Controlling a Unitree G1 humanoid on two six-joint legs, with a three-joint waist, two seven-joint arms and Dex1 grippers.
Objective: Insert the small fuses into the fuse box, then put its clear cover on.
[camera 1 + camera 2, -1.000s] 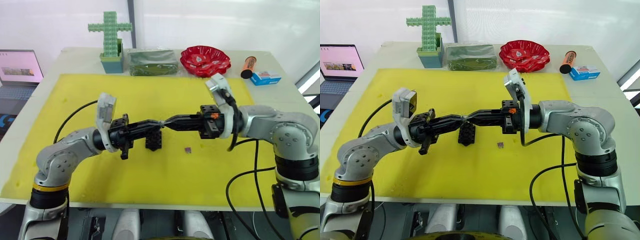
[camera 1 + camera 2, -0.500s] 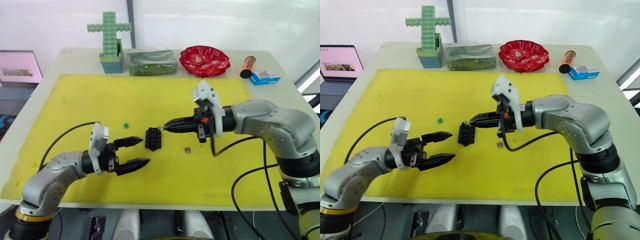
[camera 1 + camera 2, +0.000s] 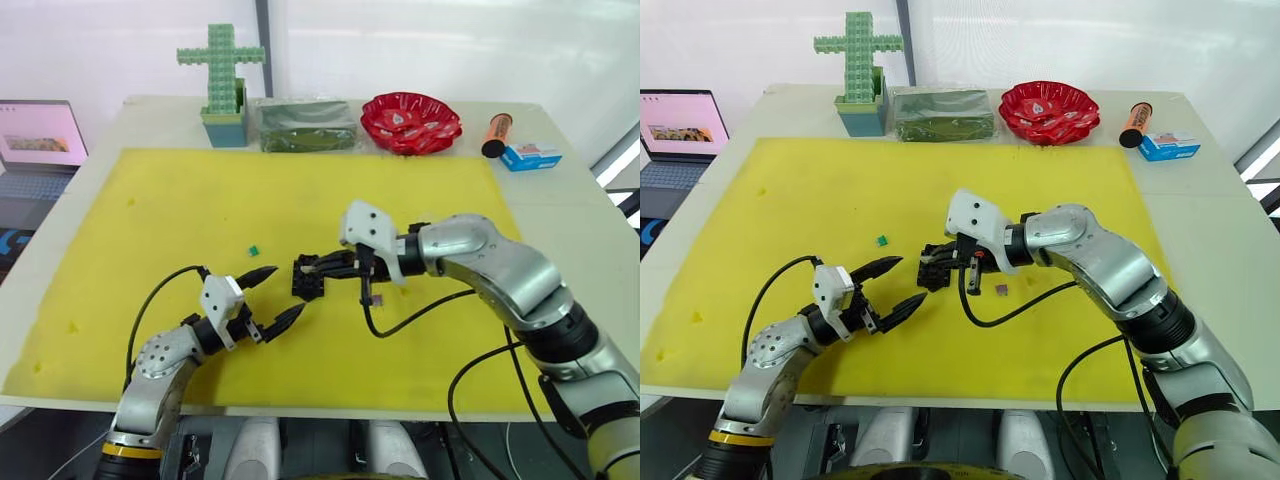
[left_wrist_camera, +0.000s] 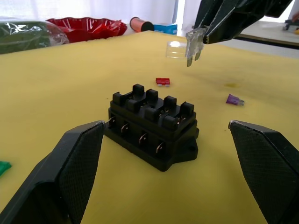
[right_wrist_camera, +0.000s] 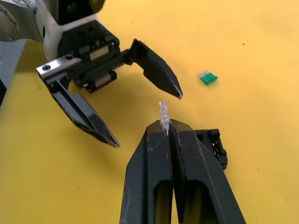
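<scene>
The black fuse box (image 3: 308, 279) sits mid-mat, its slots visible in the left wrist view (image 4: 152, 122). My right gripper (image 5: 164, 124) is shut on a pale grey fuse (image 4: 193, 42), held just above the box's far side. On the near left of the box my left gripper (image 3: 283, 293) stands open, holding nothing. A green fuse (image 3: 253, 250) lies left of the box, and a purple fuse (image 3: 1001, 289) lies to its right. Beyond the box a red fuse (image 4: 162, 81) and the clear cover (image 4: 176, 49) rest on the mat.
Everything sits on a yellow mat (image 3: 150, 200). Along the back of the table stand a green block cross (image 3: 220, 60), a dark green box (image 3: 305, 123), a red bowl (image 3: 411, 108), an orange tube (image 3: 495, 133) and a blue box (image 3: 530, 155). A laptop (image 3: 40, 135) is at far left.
Both grippers met above the box a second ago. The left one has let go, opened and drawn back low toward me. The right one has carried the grey fuse down to the box.
</scene>
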